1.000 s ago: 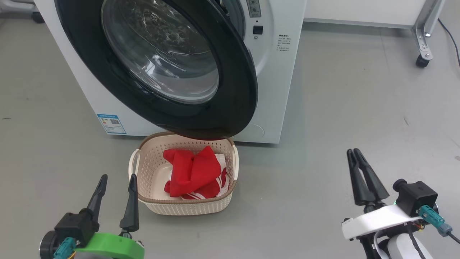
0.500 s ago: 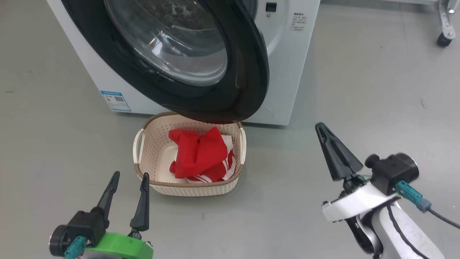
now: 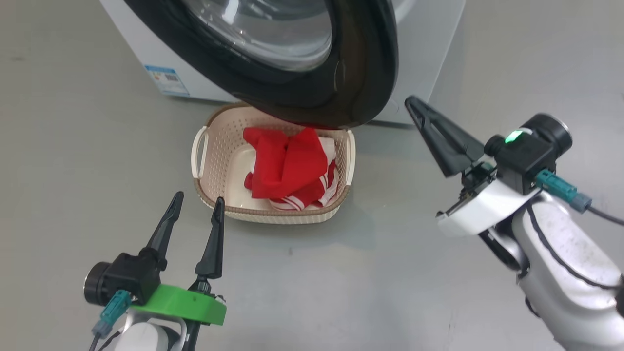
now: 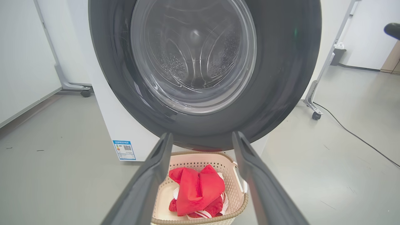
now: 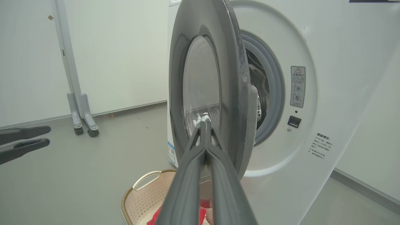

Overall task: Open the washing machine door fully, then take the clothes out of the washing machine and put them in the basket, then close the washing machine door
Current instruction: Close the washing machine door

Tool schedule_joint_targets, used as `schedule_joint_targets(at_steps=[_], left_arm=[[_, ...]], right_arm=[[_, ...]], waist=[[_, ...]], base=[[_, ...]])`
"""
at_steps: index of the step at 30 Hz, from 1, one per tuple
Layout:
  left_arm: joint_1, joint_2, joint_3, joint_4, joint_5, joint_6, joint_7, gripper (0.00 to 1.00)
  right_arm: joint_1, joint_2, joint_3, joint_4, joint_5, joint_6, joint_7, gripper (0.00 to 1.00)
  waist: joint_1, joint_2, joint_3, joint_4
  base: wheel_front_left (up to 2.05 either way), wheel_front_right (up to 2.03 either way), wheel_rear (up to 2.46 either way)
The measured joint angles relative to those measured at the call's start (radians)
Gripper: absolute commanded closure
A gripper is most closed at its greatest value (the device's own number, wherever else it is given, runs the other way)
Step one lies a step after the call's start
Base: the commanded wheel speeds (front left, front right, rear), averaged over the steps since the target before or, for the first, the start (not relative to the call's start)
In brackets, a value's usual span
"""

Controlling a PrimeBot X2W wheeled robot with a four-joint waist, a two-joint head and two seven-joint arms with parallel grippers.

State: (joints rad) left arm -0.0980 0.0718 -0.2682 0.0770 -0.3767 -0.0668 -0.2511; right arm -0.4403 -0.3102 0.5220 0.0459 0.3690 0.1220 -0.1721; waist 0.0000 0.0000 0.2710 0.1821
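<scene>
Floor at the left, and above it the green-based left end effector [image 3: 200, 196]: two long dark fingers spread wide, holding nothing, aimed toward the small cream perforated plastic basket [image 3: 199, 146]. Inside that basket, heaped against its right wall, bright red soft clothes [image 3: 287, 165] with white stripes. Overhead, the large round glossy black washing machine door [image 3: 360, 73], swung partly out from the big white front-loading washing machine [image 3: 429, 48], lower edge hanging over the basket's far rim. Farther right, the white-based right end effector [image 3: 410, 100]: fingers pressed together, empty, tip near the door's free edge, contact not discernible. Probably lining up to push the door shut. Risks: closed tip skidding off the glossy curved rim under a glancing push; door stopping short of the latch after too gentle a shove; basket knocked by a low sweep of the arm.
</scene>
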Motion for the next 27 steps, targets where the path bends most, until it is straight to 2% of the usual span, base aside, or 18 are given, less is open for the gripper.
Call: schedule_joint_targets(at_steps=[14,27], left_arm=[[-0.079,-0.021,-0.005,-0.01,0.0,0.0,-0.001,0.0],[-0.126,-0.029,-0.012,0.0,0.0,-0.006,-0.001,0.0]], right_arm=[[-0.252,-0.082,0.046,0.088,0.039,0.0,0.03,1.0],[-0.377,-0.125,0.077,0.18,0.081,0.009,0.017,1.0]], waist=[[0.0,0.0,0.159,0.06],[0.0,0.0,0.242,0.089]], base=[[0.0,0.0,0.0],[0.0,0.0,0.0]])
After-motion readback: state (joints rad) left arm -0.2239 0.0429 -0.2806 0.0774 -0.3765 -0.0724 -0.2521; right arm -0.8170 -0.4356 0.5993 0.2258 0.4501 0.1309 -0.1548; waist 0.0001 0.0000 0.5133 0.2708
